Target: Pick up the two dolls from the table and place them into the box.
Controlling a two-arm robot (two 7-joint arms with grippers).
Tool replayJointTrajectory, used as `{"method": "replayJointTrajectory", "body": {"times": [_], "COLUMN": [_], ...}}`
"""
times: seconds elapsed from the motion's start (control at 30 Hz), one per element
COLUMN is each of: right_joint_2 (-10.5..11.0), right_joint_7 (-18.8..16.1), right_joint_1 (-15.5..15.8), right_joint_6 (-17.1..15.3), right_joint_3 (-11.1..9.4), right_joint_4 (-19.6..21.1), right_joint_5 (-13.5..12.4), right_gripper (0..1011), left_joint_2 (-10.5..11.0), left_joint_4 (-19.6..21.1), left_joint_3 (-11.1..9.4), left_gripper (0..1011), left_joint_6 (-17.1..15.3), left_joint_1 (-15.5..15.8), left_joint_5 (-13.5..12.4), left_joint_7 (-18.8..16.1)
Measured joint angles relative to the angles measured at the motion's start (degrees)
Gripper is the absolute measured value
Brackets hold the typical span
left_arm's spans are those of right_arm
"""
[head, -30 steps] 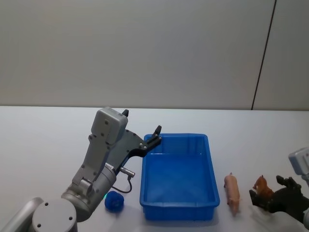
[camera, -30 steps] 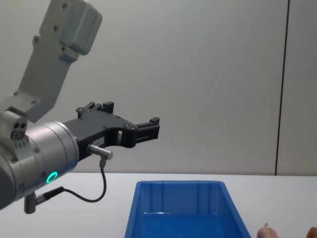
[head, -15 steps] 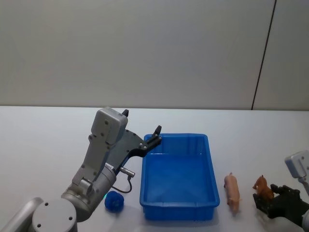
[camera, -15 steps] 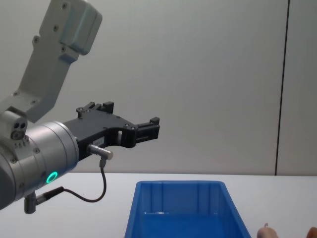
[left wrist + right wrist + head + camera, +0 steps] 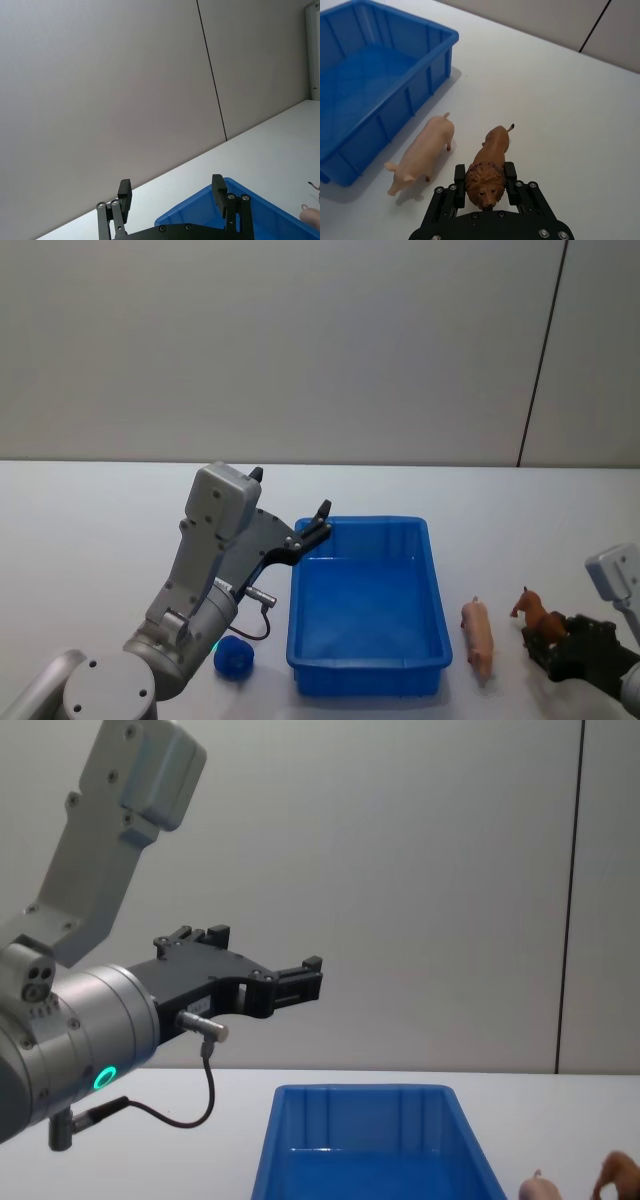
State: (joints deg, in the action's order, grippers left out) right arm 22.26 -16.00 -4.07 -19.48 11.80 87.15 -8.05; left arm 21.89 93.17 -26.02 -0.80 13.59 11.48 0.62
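My right gripper point(image 5: 485, 179) is shut on the head of a brown lion doll point(image 5: 491, 156), held at the table's right front point(image 5: 531, 609). A peach-pink pig doll point(image 5: 477, 637) lies on the white table point(image 5: 90, 530) between the lion and the box point(image 5: 362, 678); the right wrist view has it point(image 5: 423, 152) beside the lion. A dark blue rounded doll point(image 5: 232, 658) rests left of the blue box, under my left arm. Above the box's left rear corner my left gripper point(image 5: 171, 189) hovers open with nothing in it point(image 5: 255, 952).
The blue box point(image 5: 428, 68) has nothing in it. Open white tabletop stretches behind the box and to the right of the lion. A grey wall with a dark vertical seam point(image 5: 540, 350) stands behind the table.
The right gripper shut on the lion, which has shifted a little toward the box and tilted. The left arm has stayed where it was.
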Motion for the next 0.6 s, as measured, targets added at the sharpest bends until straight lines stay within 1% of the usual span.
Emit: {"method": "replayJointTrajectory", "body": {"times": [0.23, 0.27, 0.33, 0.37, 0.47, 0.5, 0.6], "right_joint_2": [-0.2, -0.2, -0.4, -0.4, -0.7, -0.7, -1.2], "right_joint_7": [0.7, 0.7, 0.7, 0.7, 0.1, 0.1, -1.1], "right_joint_1": [-0.3, -0.3, -0.7, -0.7, -1.5, -1.5, -2.4], "right_joint_6": [2.6, 2.6, 3.9, 3.9, 5.6, 5.6, 7.1], "right_joint_3": [-0.1, -0.1, -0.1, -0.1, 0.1, 0.1, 0.4], "right_joint_4": [1.3, 1.3, 2.0, 2.0, 2.6, 2.6, 3.0], "right_joint_5": [0.3, 0.3, 0.6, 0.6, 1.1, 1.1, 1.7], "right_gripper": [440, 439, 440, 440, 440, 440, 439], "left_joint_2": [0.0, 0.0, 0.0, 0.0, 0.0, 0.0, 0.0], "left_joint_4": [0.0, 0.0, 0.0, 0.0, 0.0, 0.0, 0.0], "left_joint_3": [0.0, 0.0, 0.0, 0.0, 0.0, 0.0, 0.0], "left_gripper": [1003, 1003, 1003, 1003, 1003, 1003, 1003], "left_joint_6": [0.0, 0.0, 0.0, 0.0, 0.0, 0.0, 0.0], "left_joint_1": [0.0, 0.0, 0.0, 0.0, 0.0, 0.0, 0.0], "left_joint_5": [0.0, 0.0, 0.0, 0.0, 0.0, 0.0, 0.0], "left_joint_7": [0.0, 0.0, 0.0, 0.0, 0.0, 0.0, 0.0]}}
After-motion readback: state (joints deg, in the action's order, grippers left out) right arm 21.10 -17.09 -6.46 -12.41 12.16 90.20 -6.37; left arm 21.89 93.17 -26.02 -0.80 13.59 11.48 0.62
